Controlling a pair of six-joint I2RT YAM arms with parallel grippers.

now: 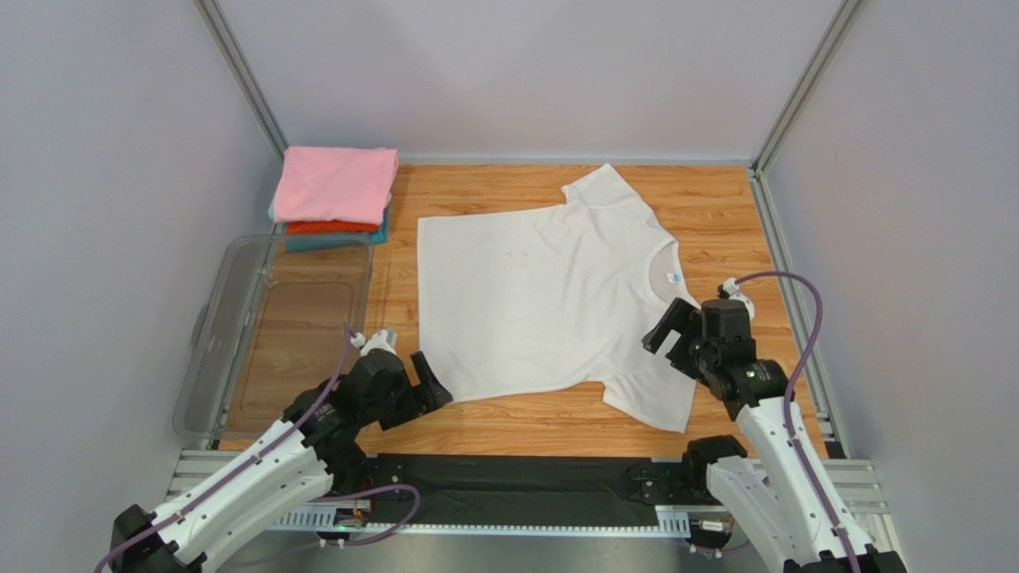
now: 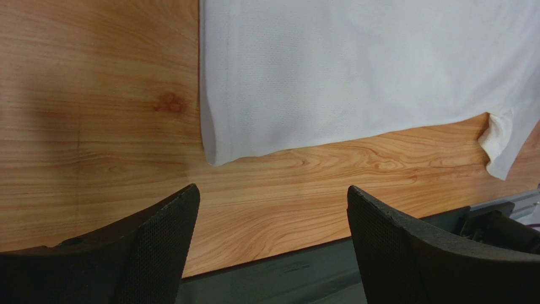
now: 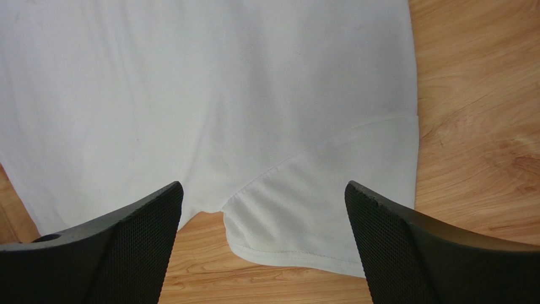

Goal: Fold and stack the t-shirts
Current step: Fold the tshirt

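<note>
A plain white t-shirt [image 1: 544, 299] lies spread flat on the wooden table, neck and blue label [image 1: 673, 277] to the right. Folded pink [image 1: 335, 183], orange-red [image 1: 333, 227] and teal [image 1: 341, 242] t-shirts are stacked at the back left. My left gripper [image 1: 433, 384] is open just off the shirt's near-left hem corner [image 2: 215, 158]; in the left wrist view this gripper [image 2: 272, 188] has only bare wood between its fingers. My right gripper [image 1: 672, 337] hovers open over the near sleeve [image 3: 329, 202]. In the right wrist view that gripper [image 3: 263, 183] holds nothing.
A clear plastic bin [image 1: 239, 346] stands along the left side, beside the left arm. The table's [image 1: 718, 203] near edge meets a black rail [image 1: 526, 478]. Grey walls and metal posts close in the back and both sides.
</note>
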